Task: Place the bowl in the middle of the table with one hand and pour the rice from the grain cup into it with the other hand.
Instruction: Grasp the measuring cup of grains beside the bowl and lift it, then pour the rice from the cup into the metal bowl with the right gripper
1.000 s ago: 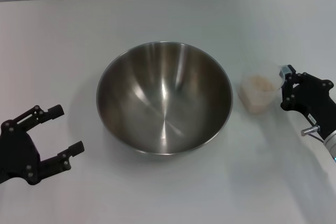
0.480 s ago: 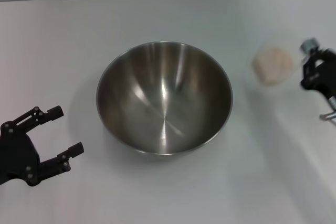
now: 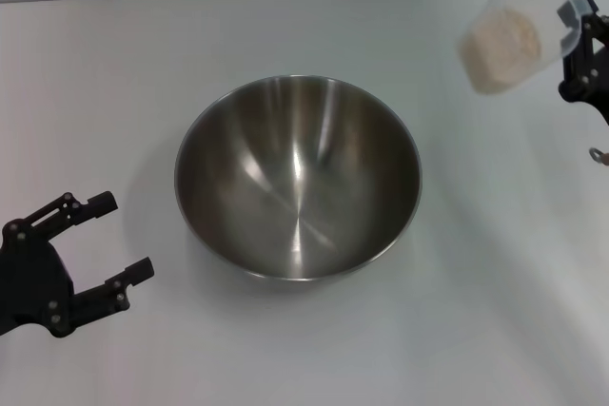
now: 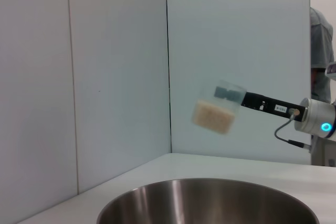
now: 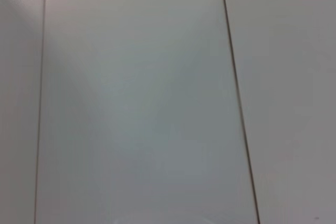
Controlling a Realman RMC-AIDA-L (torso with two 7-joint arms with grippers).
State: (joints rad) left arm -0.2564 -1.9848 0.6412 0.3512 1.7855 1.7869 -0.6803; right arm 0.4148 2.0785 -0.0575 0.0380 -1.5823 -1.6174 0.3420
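Above the table (image 3: 285, 349), grain cup (image 3: 514, 30) — clear, rice-filled (image 3: 501, 49).

Left tool (image 3: 107, 244) rests low at the near left, fingers spread wide. Right tool (image 3: 580, 30) hangs raised at the far right, fingers clamped.

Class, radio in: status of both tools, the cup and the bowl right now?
Right tool shut on grain cup, airborne, right of bowl. Rice unpoured; bowl empty. Left tool open, idle beside bowl. Path clear.
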